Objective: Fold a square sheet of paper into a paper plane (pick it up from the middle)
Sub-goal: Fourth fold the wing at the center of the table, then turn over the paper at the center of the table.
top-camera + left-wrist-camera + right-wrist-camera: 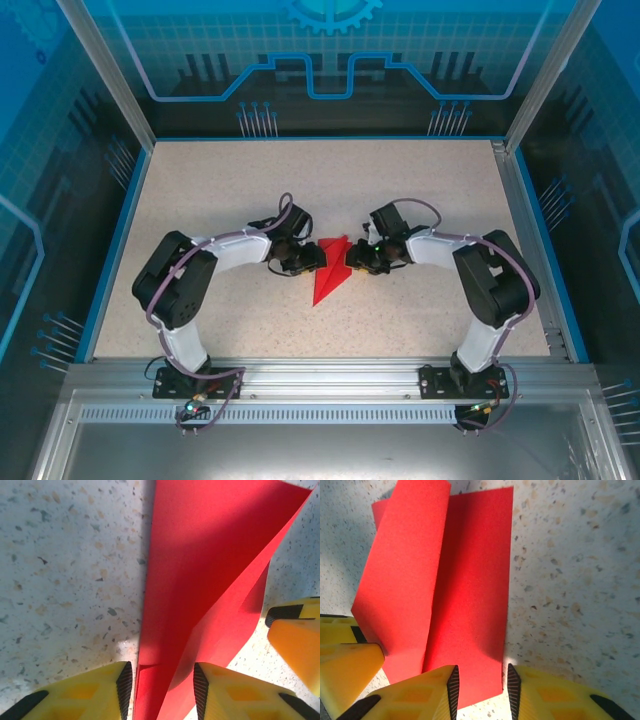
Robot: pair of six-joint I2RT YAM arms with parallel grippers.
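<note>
The red sheet of paper (pixel 330 270) lies mid-table, folded into a narrow dart-like paper plane with its tip toward the arms. My left gripper (pixel 310 262) is at its left side and my right gripper (pixel 352 262) at its right. In the left wrist view the paper (pixel 200 580) runs between the open yellow fingers of the left gripper (pixel 162 672), with one flap lifted and curling. The right wrist view has a flat folded panel (pixel 470 595) lying between the right gripper's (pixel 482 675) open fingers, with a gap beside the right pad.
The speckled beige table (pixel 220 190) has a blue rim and transparent walls on three sides. The other arm's yellow finger shows at the right edge of the left wrist view (pixel 295 640) and at the lower left of the right wrist view (pixel 345 665).
</note>
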